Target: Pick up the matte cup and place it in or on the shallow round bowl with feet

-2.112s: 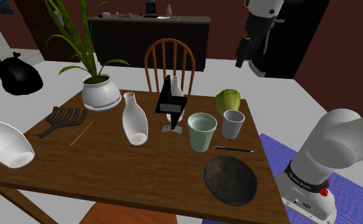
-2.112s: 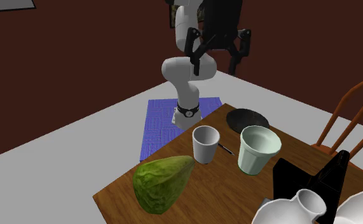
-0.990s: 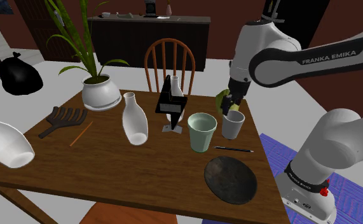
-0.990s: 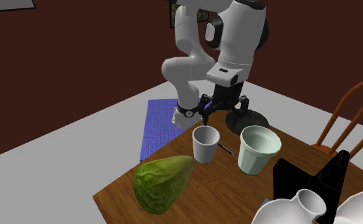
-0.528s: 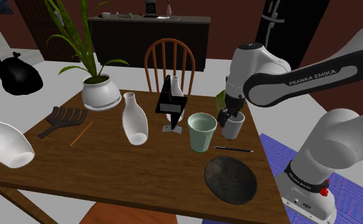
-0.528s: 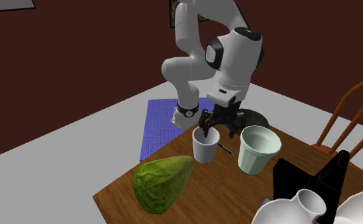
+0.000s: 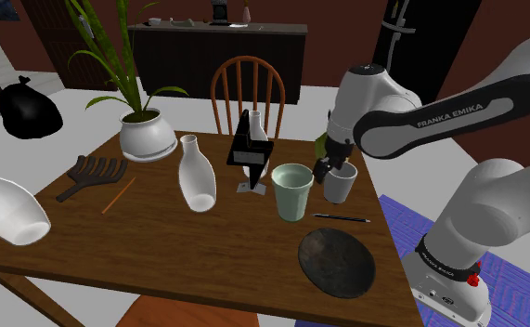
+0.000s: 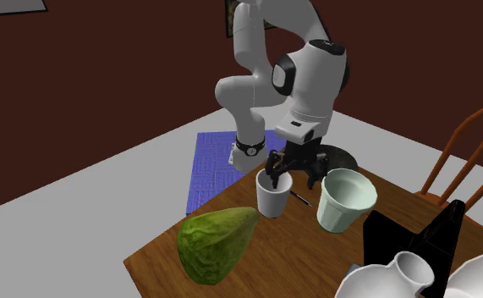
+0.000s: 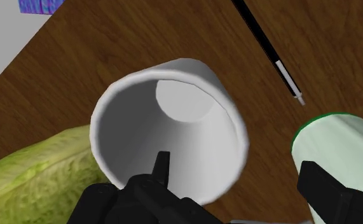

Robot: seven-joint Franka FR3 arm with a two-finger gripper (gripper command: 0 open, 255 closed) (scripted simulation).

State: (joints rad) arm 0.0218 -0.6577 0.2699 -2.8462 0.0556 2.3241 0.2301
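Note:
A plain white cup stands upright near the table's edge on the shoulder view's right. My black gripper is open and straddles the cup's wall. One finger reaches inside the cup, the other hangs outside, between it and a pale green cup. Neither finger visibly presses the wall. The shallow dark round bowl lies flat on the table nearer the arm's stand.
A green cabbage lies just beyond the white cup. A thin black pen lies between the cups and the bowl. A black stand, white vases and a potted plant occupy the table's far part.
The arm swung in from above and the open gripper came down onto the white cup; one finger now sits inside it. The cup stands where it was.

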